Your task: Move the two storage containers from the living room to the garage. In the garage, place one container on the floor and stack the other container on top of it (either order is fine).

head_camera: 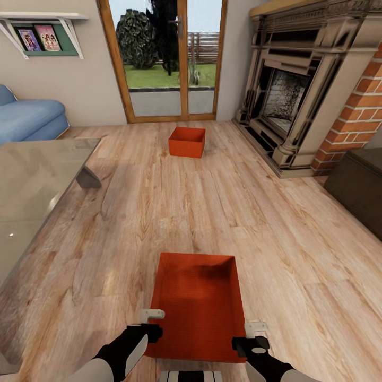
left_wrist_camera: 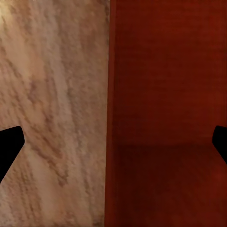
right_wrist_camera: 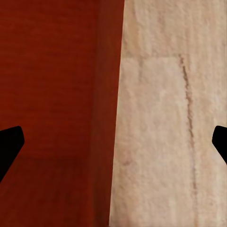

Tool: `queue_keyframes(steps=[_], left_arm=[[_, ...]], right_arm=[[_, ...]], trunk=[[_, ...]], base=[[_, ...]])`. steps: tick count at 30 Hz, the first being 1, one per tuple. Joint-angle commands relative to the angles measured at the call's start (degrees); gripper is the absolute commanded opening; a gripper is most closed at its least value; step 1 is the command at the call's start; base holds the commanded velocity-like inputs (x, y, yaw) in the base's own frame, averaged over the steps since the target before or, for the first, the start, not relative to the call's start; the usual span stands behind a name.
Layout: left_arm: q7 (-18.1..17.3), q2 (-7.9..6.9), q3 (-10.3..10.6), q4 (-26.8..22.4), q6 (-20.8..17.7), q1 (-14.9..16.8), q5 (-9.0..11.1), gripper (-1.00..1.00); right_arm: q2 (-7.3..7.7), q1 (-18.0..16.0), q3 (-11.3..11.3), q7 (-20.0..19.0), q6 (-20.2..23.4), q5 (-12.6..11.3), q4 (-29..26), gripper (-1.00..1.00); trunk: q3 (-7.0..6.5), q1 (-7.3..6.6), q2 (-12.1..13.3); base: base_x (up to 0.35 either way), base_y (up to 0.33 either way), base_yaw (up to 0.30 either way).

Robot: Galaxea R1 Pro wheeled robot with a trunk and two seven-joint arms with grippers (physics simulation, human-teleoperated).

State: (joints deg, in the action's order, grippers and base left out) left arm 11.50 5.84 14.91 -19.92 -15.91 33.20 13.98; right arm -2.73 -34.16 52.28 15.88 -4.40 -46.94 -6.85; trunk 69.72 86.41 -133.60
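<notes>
One orange-red storage container lies on the light wood floor just in front of me, open side up. A second storage container sits farther off, near the glass door. My left gripper is open at the near container's left wall. In the left wrist view the left gripper straddles that wall, one finger outside and one inside. My right gripper is open at the right wall. The right wrist view has the right gripper astride that wall. Neither pair of jaws touches the walls.
A low glass-topped table stands at the left with a blue sofa behind it. The brick fireplace and a dark brown chest line the right side. A glass door closes the far end.
</notes>
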Motion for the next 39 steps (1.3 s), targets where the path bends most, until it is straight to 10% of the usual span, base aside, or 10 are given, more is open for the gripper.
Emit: queue_keyframes(steps=[1, 2, 3, 29, 39], left_arm=[[0.45, -0.06, 0.48, -0.12, -0.27, 0.02, 0.61, 1.00], [0.45, -0.08, 0.48, -0.12, -0.27, 0.00, 0.61, -1.00], [0.45, -0.06, 0.51, -0.05, -0.27, 0.00, 0.55, -1.00], [0.45, -0.17, 0.65, -0.08, -0.35, -0.01, 0.17, -1.00], [-0.60, -0.13, 0.65, -0.20, -0.46, -0.02, 0.46, -1.00]], right_arm=[[0.00, -0.03, 0.46, 0.20, -0.20, -0.61, -0.01, 1.00], [0.00, -0.03, 0.46, 0.20, -0.19, -0.61, -0.01, 1.00], [-0.08, -0.03, 0.46, 0.20, -0.18, -0.61, -0.01, -1.00], [0.00, -0.03, 0.20, 0.20, -0.26, -0.70, -0.01, -1.00], [0.00, -0.03, 0.27, 0.20, -0.26, -0.69, -0.01, -1.00]], trunk=[[0.04, -0.01, -0.01], [0.04, -0.01, -0.01], [0.04, -0.01, -0.01], [0.04, -0.01, -0.01], [-1.76, -2.21, 4.00]], base=[[0.000, 0.000, 0.000], [0.000, 0.000, 0.000], [0.000, 0.000, 0.000], [0.000, 0.000, 0.000], [0.000, 0.000, 0.000]])
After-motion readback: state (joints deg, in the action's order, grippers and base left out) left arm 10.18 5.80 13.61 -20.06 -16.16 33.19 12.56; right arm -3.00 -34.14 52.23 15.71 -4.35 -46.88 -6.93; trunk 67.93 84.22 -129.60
